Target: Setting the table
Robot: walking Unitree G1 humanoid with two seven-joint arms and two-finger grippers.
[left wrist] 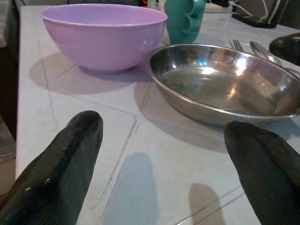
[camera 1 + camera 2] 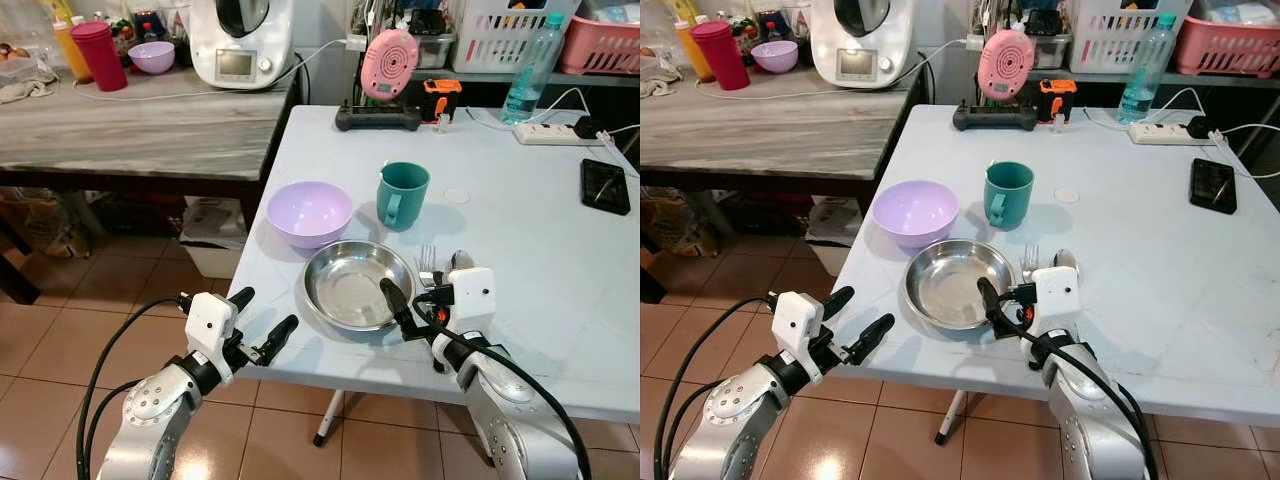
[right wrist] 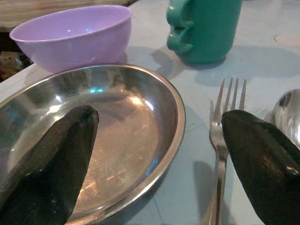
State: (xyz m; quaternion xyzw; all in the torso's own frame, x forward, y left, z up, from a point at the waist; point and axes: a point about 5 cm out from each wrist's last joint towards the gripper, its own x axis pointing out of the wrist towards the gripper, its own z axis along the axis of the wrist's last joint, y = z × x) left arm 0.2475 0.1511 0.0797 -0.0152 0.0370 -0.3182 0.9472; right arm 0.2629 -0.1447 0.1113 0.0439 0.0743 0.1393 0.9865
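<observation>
Steel plate [image 2: 358,284] set near the table's [image 2: 540,250] front edge, purple bowl [image 2: 309,212] and green mug [image 2: 402,194] just behind the plate, fork [image 3: 220,136] and spoon [image 3: 287,112] beside its right rim, right gripper [image 3: 159,154] spread wide astride that rim, one finger over the plate, the other over the fork, left gripper [image 2: 268,322] held open off the plate's front-left.

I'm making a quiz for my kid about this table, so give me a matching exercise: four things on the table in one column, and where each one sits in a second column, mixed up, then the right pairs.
Things:
1. purple bowl
2. green mug
3. steel plate
4. fork

Places:
A. just beside the plate on the robot's right, next to a spoon
B. near the table's front edge, with the right gripper open across its rim
C. behind the plate, towards the robot's left
D. behind the plate, to the right of the bowl

Pairs: 1-C, 2-D, 3-B, 4-A
</observation>
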